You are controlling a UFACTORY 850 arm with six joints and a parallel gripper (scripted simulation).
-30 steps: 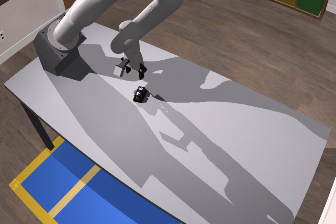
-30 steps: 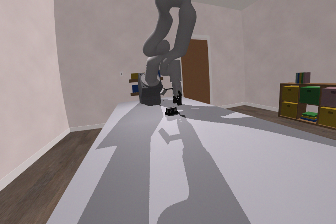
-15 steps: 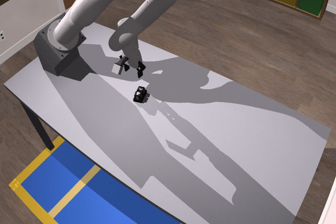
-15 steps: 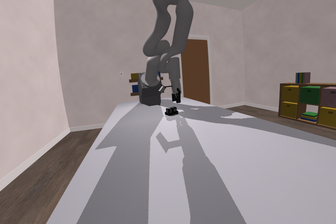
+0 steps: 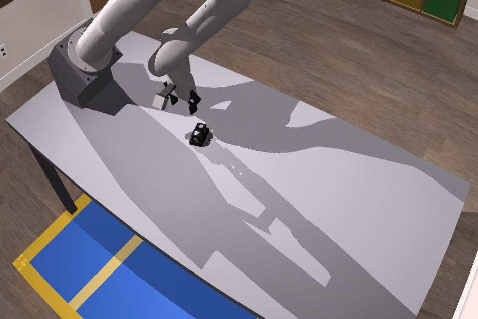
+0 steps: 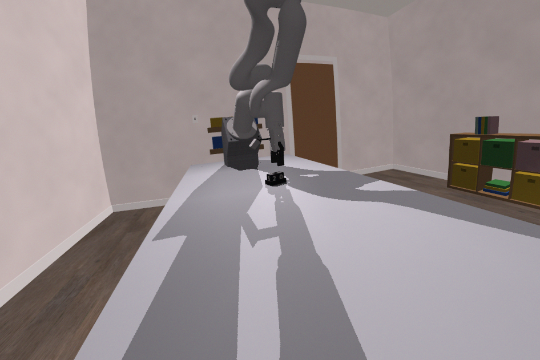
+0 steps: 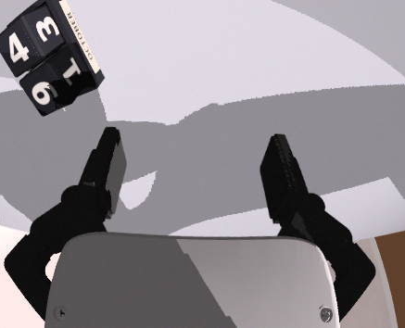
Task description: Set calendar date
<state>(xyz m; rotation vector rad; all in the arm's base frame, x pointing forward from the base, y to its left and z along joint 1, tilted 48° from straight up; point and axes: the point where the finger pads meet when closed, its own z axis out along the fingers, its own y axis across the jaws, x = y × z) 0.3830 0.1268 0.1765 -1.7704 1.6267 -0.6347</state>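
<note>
Two cubes (image 5: 196,135) (image 6: 275,177) (image 7: 31,37) sit in the tray (image 5: 199,144) (image 6: 275,183) (image 7: 82,39) near my wide-spread, empty gripper (image 5: 183,106) (image 6: 277,162) (image 7: 195,147); I judge them light, rigid, slightly slick, so I'd pinch one squarely by opposite exposed faces, clear of the tray rim.

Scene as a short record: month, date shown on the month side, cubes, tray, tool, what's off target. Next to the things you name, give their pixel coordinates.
month: OCTOBER, on the strip (image 7: 82,39)
date shown: 13, target 15
left cube: 1 (image 5: 200,127) (image 6: 280,176) (image 7: 48,82), tens digit matches
right cube: 3 (image 5: 196,135) (image 6: 270,178) (image 7: 35,39), needs 5
cube tops: 6 left, 4 right
tray: on the table (image 5: 347,191) (image 6: 370,259) (image 7: 178,69), both cubes in it, side by side
tool: open (image 5: 183,107) (image 6: 277,160) (image 7: 194,134), above table, off the calendar
off target: right digit
</note>
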